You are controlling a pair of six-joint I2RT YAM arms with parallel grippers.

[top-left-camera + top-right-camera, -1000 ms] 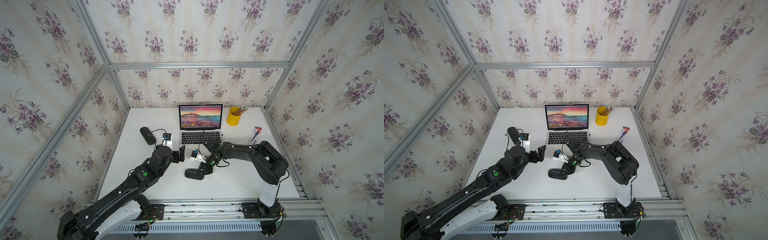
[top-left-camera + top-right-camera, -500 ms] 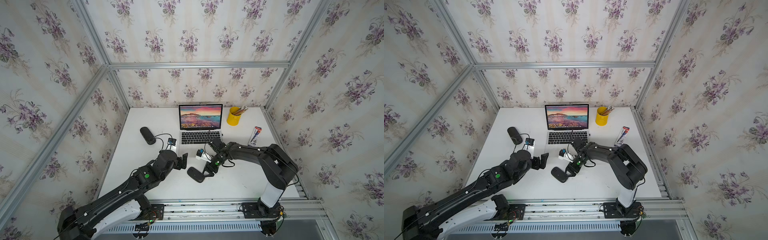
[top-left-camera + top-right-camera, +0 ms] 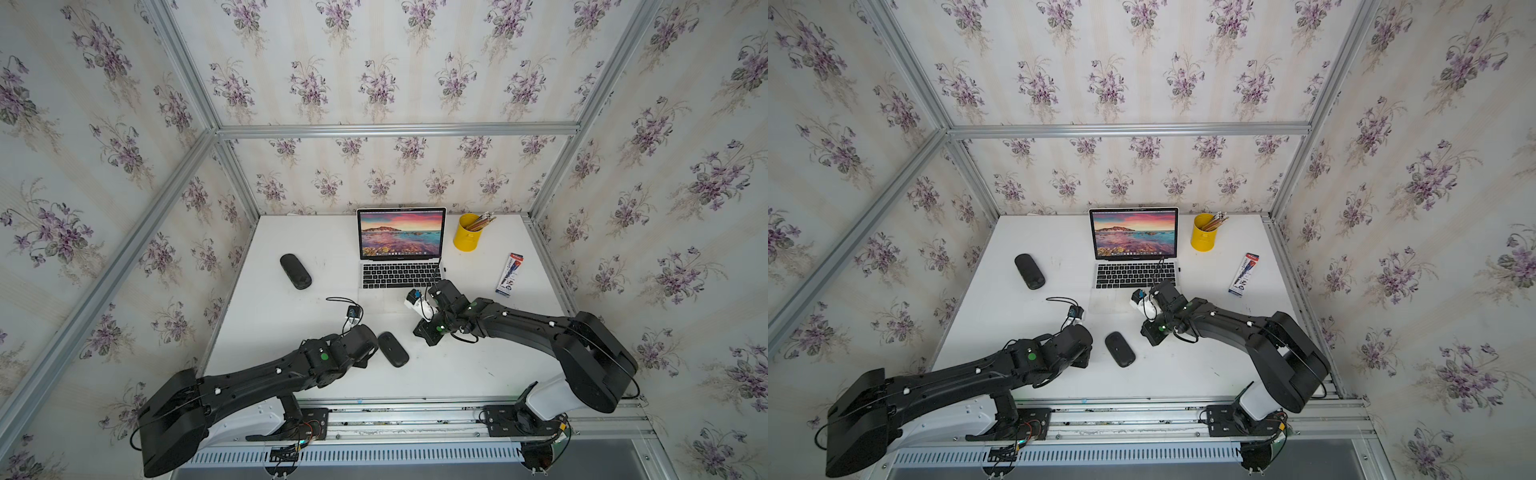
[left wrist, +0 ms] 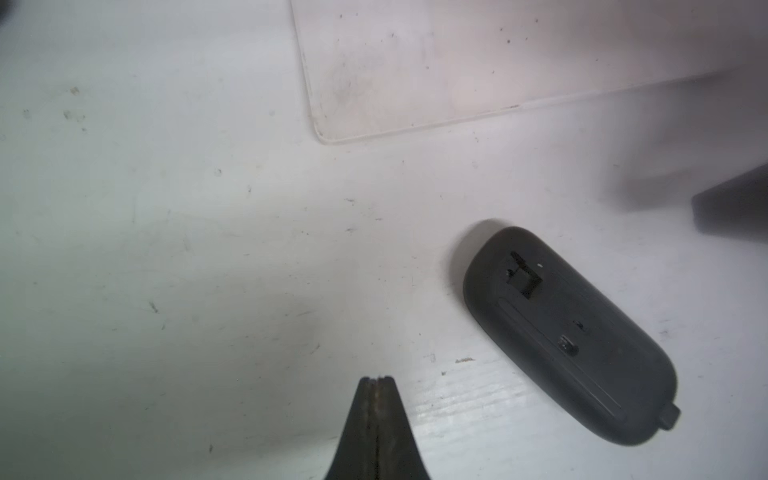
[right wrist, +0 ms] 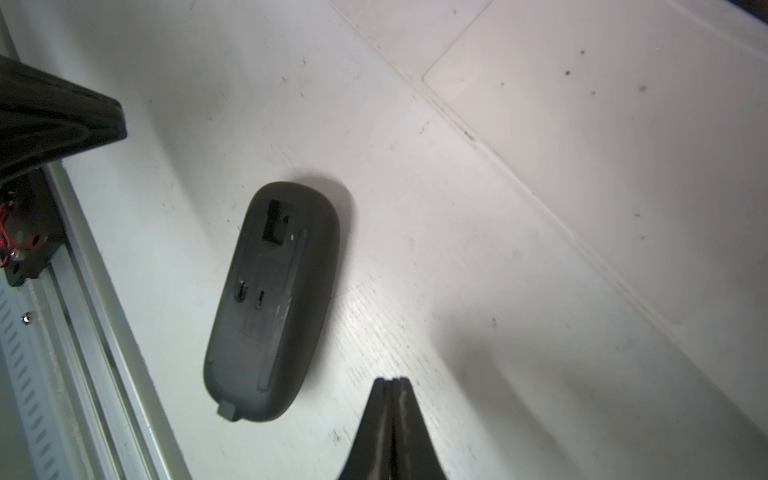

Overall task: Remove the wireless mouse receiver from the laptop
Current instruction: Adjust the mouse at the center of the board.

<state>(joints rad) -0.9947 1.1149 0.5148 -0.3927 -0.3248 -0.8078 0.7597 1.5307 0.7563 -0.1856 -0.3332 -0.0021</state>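
The silver laptop [image 3: 401, 239] [image 3: 1136, 239] stands open at the back middle of the table. A tiny black stub, the wireless mouse receiver [image 3: 444, 269] [image 3: 1179, 269], shows at its right edge, far from both grippers. My left gripper [image 4: 377, 378] [image 3: 368, 360] is shut and empty, low over the table beside the black mouse [image 3: 393, 354] [image 4: 569, 332]. My right gripper [image 5: 392, 379] [image 3: 420, 333] is also shut and empty, just right of the mouse [image 5: 270, 303], in front of the laptop's front right corner. The mouse lies underside up, with a small nub at one end.
A long black case [image 3: 295, 271] lies left of the laptop. A yellow cup of pencils [image 3: 467, 232] and a pen pack [image 3: 509, 275] sit to the right. The metal rail [image 3: 415, 409] runs along the table's front edge.
Both grippers have shut. The left arm has drawn back from the laptop's front toward the table's front edge. The right gripper has come off the mouse, which has turned a little.
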